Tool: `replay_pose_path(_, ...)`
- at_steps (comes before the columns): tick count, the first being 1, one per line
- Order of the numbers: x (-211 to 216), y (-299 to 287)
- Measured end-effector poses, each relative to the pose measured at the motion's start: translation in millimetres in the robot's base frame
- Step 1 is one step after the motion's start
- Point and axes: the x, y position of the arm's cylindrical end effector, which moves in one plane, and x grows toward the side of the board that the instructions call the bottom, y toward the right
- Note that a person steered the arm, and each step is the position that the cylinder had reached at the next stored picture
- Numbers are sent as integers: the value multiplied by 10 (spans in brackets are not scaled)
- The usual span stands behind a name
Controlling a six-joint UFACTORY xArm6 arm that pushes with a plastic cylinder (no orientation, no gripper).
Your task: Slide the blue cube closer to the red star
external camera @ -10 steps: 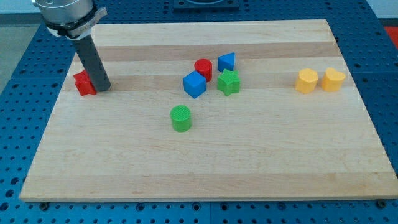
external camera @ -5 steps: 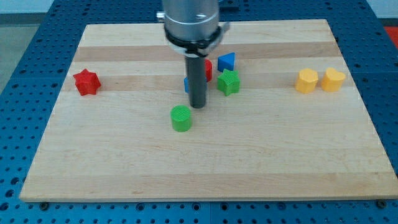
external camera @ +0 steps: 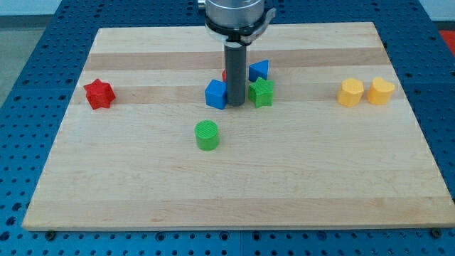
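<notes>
Rod end — my tip (external camera: 235, 105) — stands between the blue cube (external camera: 216, 94) and the green star (external camera: 261, 92), touching the cube's right side (no gripper, nothing gripped). Red star (external camera: 99, 93) sits well apart, toward the view's left.

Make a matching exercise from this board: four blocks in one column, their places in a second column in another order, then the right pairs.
Blocks:
1. red star-shaped block
2. blue cube
3. green cylinder block
4. yellow heart-like block

Places:
A. nearest the view's bottom, alone
B. far at the view's left, alone
C. farthest to the view's right, beside another yellow block
D. at the immediate left of my tip, with the green star-shaped block on the tip's other side

Pairs: 1-B, 2-D, 3-A, 4-C
</notes>
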Motion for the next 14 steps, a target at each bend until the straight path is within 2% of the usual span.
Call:
replay_pose_path(7,-377,-518)
replay_pose_path(9,-321,-785)
replay_pose_path(14,-39,-884)
